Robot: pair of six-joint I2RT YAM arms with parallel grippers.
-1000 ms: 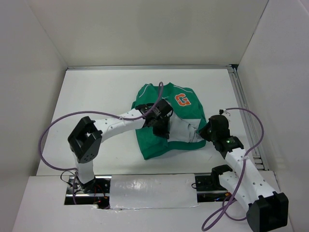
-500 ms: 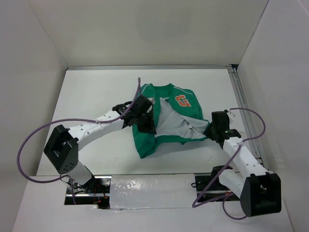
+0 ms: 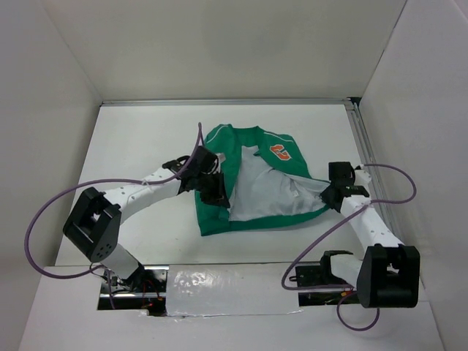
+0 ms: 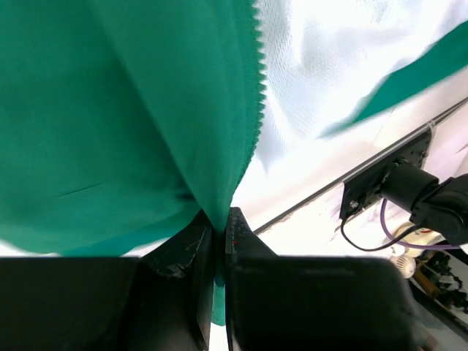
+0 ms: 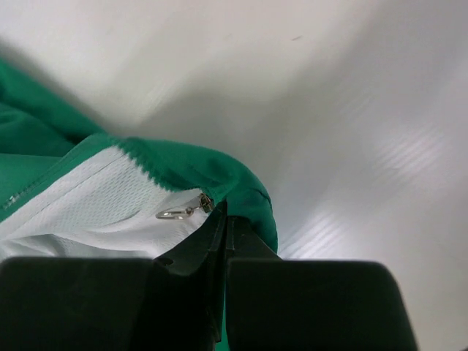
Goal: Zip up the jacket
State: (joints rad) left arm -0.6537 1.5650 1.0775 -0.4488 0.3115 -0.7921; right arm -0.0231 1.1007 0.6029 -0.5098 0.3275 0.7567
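White table [image 3: 131, 139]; jacket [image 3: 212, 216] spread open on it, lining up.

The overhead camera looks steeply down from the near side over the whole bench [image 3: 131, 146]. Both wrist cameras sit close against edges of the jacket [image 3: 212, 212].

Green jacket [image 3: 212, 216] lies unzipped on the worktop [image 3: 139, 139], right of centre, collar at the far side. The front is spread wide, with the pale grey-white lining up. Orange G patch [image 3: 278, 152] shows on the far right panel. Zipper teeth [image 4: 258, 73] run along the left front edge. Metal zipper pull [image 5: 181, 211] sits at the right edge corner.
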